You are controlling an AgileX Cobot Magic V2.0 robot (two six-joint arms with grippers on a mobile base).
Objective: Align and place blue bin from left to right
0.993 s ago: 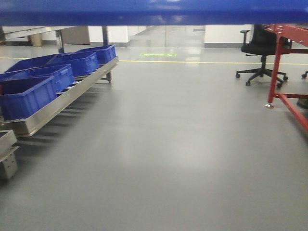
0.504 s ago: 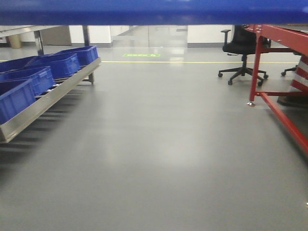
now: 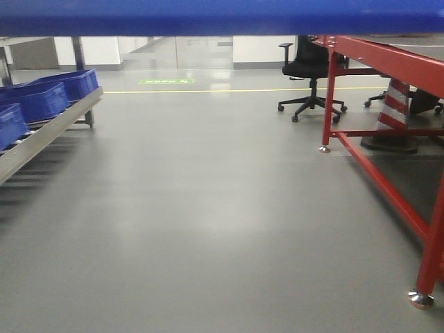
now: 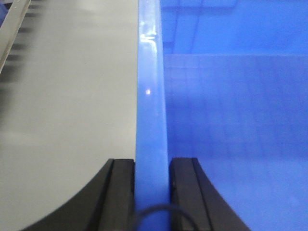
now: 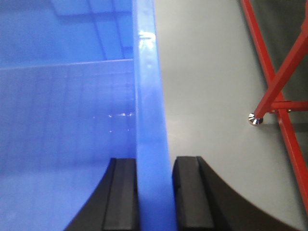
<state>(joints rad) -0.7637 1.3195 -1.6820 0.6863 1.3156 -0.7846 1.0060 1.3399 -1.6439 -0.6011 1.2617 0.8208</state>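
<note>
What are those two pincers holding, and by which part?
Both hold the blue bin, one on each side. The left pincer clamps the top edge of its left side wall, and the right pincer clamps the top edge of its right side wall.

Four blue bins are showing in all. One blue bin (image 3: 222, 17) is spanning the top of the front view, and three are sitting in a row on one metal roller rack (image 3: 48, 130): a far rack bin (image 3: 73, 82), a middle rack bin (image 3: 35, 100) and a near rack bin (image 3: 7, 125).

Two grippers are showing, the left gripper (image 4: 152, 166) and the right gripper (image 5: 154, 163), each presenting two black fingers (image 4: 120, 192).

One red bench (image 3: 327, 104), one black office chair (image 3: 309, 66), one striped cone (image 3: 395, 104), one yellow floor line (image 3: 208, 90) and one green floor mark (image 3: 165, 81) are also showing.
</note>
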